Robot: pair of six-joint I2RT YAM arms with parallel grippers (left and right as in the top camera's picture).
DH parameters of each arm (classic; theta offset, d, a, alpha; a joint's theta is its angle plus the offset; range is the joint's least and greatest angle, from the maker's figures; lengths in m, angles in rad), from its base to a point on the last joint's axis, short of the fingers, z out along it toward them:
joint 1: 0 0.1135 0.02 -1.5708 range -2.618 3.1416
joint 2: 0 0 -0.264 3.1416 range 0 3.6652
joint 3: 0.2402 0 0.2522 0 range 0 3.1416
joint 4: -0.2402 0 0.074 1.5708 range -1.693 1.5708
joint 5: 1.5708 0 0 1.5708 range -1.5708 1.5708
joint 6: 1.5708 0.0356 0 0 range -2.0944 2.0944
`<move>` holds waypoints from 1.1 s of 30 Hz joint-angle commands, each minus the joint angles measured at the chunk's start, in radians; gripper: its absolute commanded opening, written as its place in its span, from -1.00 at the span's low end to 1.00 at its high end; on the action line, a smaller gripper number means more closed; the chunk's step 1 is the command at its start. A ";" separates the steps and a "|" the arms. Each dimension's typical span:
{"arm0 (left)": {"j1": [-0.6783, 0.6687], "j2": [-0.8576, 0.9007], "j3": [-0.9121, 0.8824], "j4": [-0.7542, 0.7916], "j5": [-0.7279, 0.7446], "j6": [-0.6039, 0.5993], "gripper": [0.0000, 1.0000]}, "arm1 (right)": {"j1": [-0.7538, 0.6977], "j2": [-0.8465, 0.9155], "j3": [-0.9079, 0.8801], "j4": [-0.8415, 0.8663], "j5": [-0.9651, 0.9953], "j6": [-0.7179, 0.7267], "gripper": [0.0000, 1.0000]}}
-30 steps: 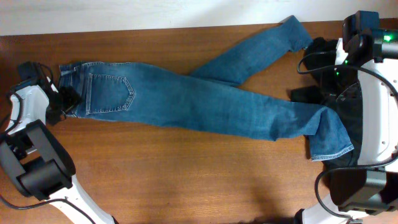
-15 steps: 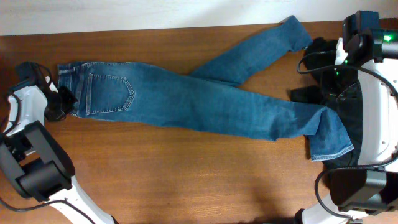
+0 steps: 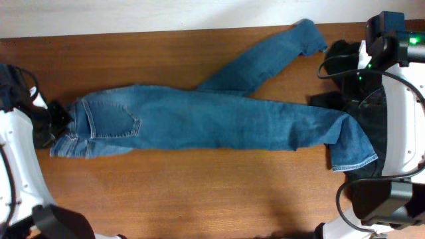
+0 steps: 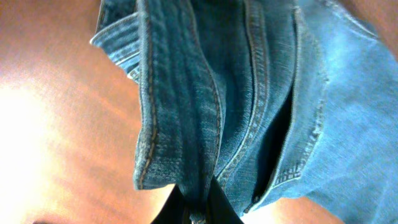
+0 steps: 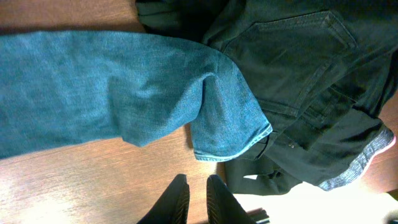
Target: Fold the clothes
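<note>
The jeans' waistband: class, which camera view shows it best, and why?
The left wrist view: the jeans' waistband fills the frame, stitching sharp, pinched in the left hand. The overhead view shows it small at the jeans' left end. The right wrist view shows only a leg and its hem.

Jeans [image 3: 212, 123]: across table [image 3: 166, 192], waistband left, legs right.
Hem [image 5: 233, 144]: overlapping black garments [image 5: 298, 74] at right.
</note>
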 commanded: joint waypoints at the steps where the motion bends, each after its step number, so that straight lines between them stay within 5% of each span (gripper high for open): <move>1: 0.002 -0.098 0.004 -0.090 -0.004 -0.013 -1.00 | 0.000 -0.001 -0.005 0.003 0.009 0.005 -0.68; 8: 0.002 -0.208 0.004 -0.043 0.132 0.051 -1.00 | 0.000 -0.001 -0.004 0.003 0.009 0.005 -0.69; 12: 0.002 -0.266 0.004 0.090 0.359 0.177 -1.00 | 0.000 -0.001 -0.004 0.003 0.009 0.005 -0.68; 22: 0.002 -0.405 0.004 -0.036 0.613 0.084 -1.00 | 0.000 -0.001 -0.005 0.008 0.009 0.005 -0.68; 28: 0.002 -0.437 0.004 -0.134 1.089 0.333 -1.00 | 0.000 -0.001 -0.005 0.010 0.009 0.005 -0.68; 32: 0.002 -0.437 0.004 -0.294 1.050 0.519 -0.97 | 0.000 -0.001 -0.005 0.011 0.009 0.005 -0.68; 33: 0.002 -0.437 0.004 -0.293 0.986 0.518 -0.60 | 0.000 -0.001 -0.004 0.011 0.009 0.005 -0.67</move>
